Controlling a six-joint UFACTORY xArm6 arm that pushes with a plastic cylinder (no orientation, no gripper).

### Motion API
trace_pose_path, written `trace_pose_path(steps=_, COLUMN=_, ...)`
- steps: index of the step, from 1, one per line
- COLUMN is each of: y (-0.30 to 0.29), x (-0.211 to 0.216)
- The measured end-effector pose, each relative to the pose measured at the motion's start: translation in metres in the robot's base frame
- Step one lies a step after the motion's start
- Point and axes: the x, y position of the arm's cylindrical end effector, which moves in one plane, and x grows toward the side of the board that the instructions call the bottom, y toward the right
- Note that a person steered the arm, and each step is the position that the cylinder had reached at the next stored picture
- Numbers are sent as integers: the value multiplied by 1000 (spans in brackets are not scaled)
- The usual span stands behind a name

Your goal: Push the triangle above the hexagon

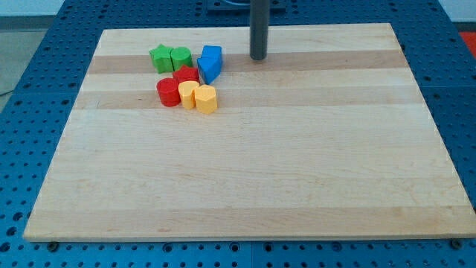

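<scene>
My tip (258, 58) rests on the board near the view's top centre, touching no block. A cluster of blocks lies to its left. Nearest is a blue wedge-like triangle block (208, 69), with another blue block (213, 53) right behind it. A yellow hexagon-like block (206, 99) sits at the cluster's lower right, just below the blue triangle. A second yellow block (188, 94) touches its left side. The tip stands a short gap to the right of the blue blocks.
A green star (159, 57) and a green block (181, 57) sit at the cluster's top left. A red block (185, 75) is in the middle and a round red block (168, 93) at the lower left. The wooden board (297, 164) lies on a blue perforated table.
</scene>
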Motion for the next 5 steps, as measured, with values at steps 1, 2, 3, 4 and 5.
trace_pose_path(steps=1, y=-43, x=-6)
trace_pose_path(steps=2, y=-74, x=-5)
trace_pose_path(steps=3, y=-79, x=19)
trace_pose_path(steps=4, y=-70, x=50)
trace_pose_path(steps=5, y=-66, x=61)
